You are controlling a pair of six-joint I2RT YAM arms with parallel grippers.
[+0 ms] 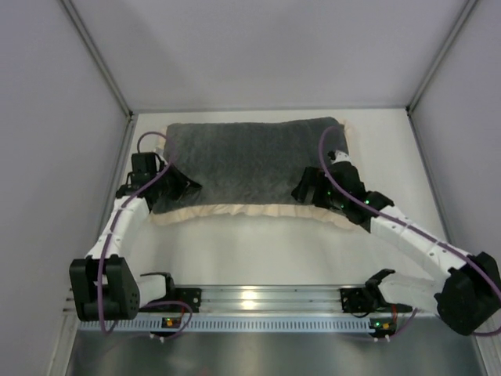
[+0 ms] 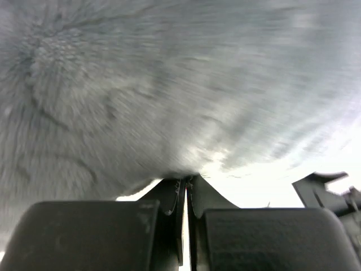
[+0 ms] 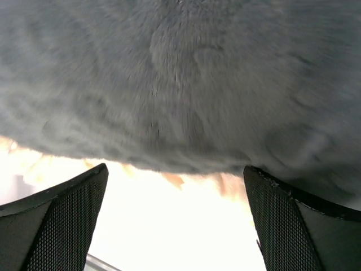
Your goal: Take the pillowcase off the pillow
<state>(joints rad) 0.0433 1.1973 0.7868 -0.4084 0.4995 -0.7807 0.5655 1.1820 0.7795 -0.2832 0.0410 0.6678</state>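
The pillowcase (image 1: 250, 157) lies flat across the far half of the table, dark grey plush face up, with its cream frill (image 1: 235, 211) along the near edge. The pillow is hidden inside it. My left gripper (image 1: 178, 188) is at the near left corner; in the left wrist view its jaws (image 2: 186, 179) are pressed together with their tips in the edge of the grey plush (image 2: 169, 84). My right gripper (image 1: 309, 192) is at the near right edge. In the right wrist view it (image 3: 175, 169) is wide open, with grey plush (image 3: 180, 73) and frill between the fingers.
White enclosure walls stand close on the left, right and back of the white table (image 1: 258, 251). An aluminium rail (image 1: 258, 298) with the arm bases runs along the near edge.
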